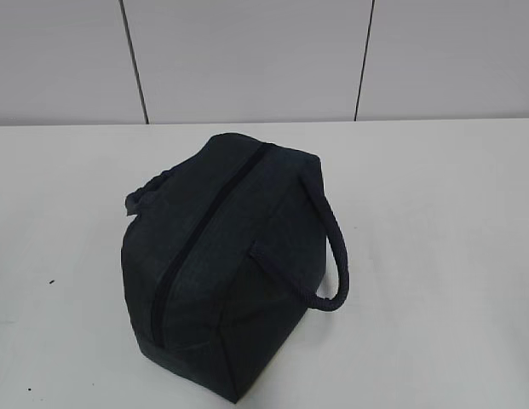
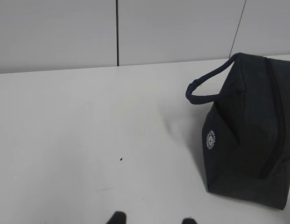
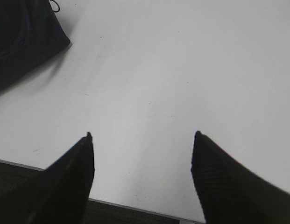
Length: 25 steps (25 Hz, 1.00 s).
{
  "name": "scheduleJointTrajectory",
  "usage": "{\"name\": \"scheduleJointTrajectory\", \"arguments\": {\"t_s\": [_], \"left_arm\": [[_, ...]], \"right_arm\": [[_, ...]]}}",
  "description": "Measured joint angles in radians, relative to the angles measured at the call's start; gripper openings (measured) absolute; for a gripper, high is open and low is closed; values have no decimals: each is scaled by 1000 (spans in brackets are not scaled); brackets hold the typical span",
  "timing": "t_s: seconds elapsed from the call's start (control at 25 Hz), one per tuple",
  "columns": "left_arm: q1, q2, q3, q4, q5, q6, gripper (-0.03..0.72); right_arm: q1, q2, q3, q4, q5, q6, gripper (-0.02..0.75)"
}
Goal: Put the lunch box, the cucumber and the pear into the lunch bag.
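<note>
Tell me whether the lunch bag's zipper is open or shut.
Shut: on the lunch bag the zipper runs as one closed dark line, no lining showing.

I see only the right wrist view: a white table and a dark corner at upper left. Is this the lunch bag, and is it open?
Observer: Yes, the lunch bag. In the exterior view its zipper runs closed along the top.
Operator: Are the lunch box, cucumber or pear anywhere?
Observer: No view shows them.
Operator: Any marking on the bag?
Observer: The left wrist view shows a small round white logo on its side.
</note>
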Motion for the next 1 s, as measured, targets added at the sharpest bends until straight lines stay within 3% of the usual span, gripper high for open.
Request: {"name": "scheduleJointTrajectory", "arguments": {"t_s": [0.6,0.68,0.84,1.0], "left_arm": [[8,0,0,-6,0,3,230],[49,0,0,-7,0,3,230],[219,-6,0,-7,3,3,229],[328,-6,0,-7,3,3,229]], "right_arm": [[-2,-2,0,0,0,6,510],[-22,-2,0,0,0,6,510],[-92,-2,0,-2,0,6,510],[-99,-2,0,-6,0,6,510]]}}
